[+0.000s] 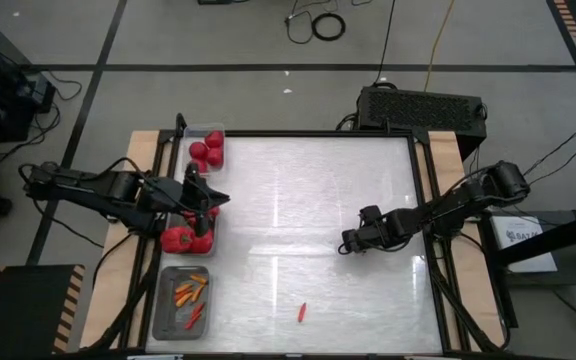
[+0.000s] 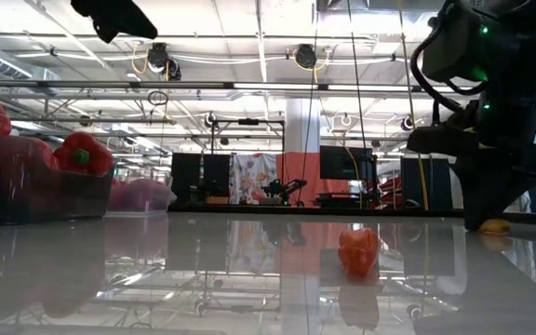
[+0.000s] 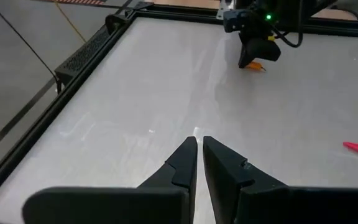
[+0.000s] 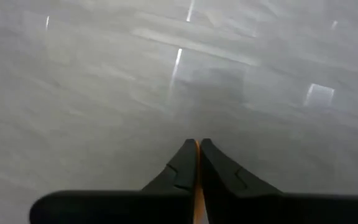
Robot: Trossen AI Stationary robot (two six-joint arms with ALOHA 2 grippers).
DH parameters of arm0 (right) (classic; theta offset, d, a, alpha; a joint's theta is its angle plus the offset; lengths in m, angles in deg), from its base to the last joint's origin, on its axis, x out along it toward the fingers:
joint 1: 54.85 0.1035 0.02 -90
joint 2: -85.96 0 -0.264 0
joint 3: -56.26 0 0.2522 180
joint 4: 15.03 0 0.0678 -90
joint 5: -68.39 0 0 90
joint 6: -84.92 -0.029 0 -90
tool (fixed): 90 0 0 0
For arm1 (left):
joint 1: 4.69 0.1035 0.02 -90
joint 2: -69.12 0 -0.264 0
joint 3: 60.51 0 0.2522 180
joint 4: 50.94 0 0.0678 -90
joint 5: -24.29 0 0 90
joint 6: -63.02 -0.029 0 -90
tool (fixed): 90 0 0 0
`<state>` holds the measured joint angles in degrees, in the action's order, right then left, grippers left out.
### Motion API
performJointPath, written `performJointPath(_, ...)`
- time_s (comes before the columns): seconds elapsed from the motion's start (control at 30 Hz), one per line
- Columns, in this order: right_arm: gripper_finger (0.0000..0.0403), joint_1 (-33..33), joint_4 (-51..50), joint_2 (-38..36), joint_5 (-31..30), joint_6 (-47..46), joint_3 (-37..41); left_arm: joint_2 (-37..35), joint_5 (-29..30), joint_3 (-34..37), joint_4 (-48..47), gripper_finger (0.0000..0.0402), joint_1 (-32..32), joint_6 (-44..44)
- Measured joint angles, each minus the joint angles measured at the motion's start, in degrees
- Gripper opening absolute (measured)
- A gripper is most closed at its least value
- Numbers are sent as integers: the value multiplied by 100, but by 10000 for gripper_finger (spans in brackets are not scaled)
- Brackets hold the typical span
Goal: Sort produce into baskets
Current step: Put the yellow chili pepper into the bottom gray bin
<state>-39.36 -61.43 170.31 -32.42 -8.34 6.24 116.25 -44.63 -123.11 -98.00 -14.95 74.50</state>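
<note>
Currently, reading the overhead frame from left to right. Left gripper [image 1: 211, 204] hovers at centre-left over the middle grey tray [image 1: 208, 232], which holds bell peppers [image 1: 186, 238]; its fingers are pressed together with nothing between them, as its wrist view confirms. Above it sits the clear tray [image 1: 190, 135] with tomatoes [image 1: 207, 151]; below it, at lower left, the second grey tray [image 1: 164, 318] holds the chili peppers [image 1: 192, 292] already sorted.

One loose red chili [image 1: 302, 313] lies on the table [image 1: 298, 200] at lower centre. Its long axis runs roughly up-down in the frame, slightly tilted. It lies just right of the chili tray and below the right gripper, apart from both.

Right gripper [image 1: 349, 243] sits low at centre-right, fingers clamped together. A thin orange sliver [image 4: 196, 180] shows between them in its wrist view, and an orange chili tip [image 3: 255, 65] pokes out beneath it in the left wrist view. Judgement: gripping a chili.

Judgement: the chili tray lies to the lower left of the right gripper, across open table, so the carry heads that way. The right arm looks nearer the loose chili.
</note>
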Motion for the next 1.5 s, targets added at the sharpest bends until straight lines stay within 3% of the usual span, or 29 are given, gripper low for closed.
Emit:
performJointPath(0.1, 11, 11, 102, -50, -223, 426, -82, 3, 0, 0, -2, 35, -11, 24)
performJointPath(0.27, 3, 11, 1241, -130, -1046, 1639, -505, 2, 10, 0, -5, 35, -41, 31)
performJointPath(0.47, 3, 7, 4252, 156, -1571, 3898, -860, 12, 22, 0, -67, 35, -40, 166)
performJointPath(0.6, 3, 98, 6071, 771, -1573, 5208, -1234, 53, 11, 31, -22, 35, -143, 171)
performJointPath(0.7, 3, 205, 6819, 1409, -1572, 5966, -1829, 52, 20, 257, 165, 35, -247, 160)
performJointPath(0.83, 3, 322, 6953, 2545, -1473, 6758, -3129, 59, 30, 698, 539, 35, -292, 64)
performJointPath(1.13, 3, 383, 6904, 4987, -64, 7759, -6614, 59, 59, 1253, 930, 35, -291, 43)
performJointPath(1.33, 3, 369, 6742, 6391, 211, 8086, -8526, 59, 48, 1259, 929, 35, -291, 169)
performJointPath(1.5, 3, 366, 6660, 7212, 220, 8186, -9514, 57, 22, 1259, 926, 35, -291, 175)
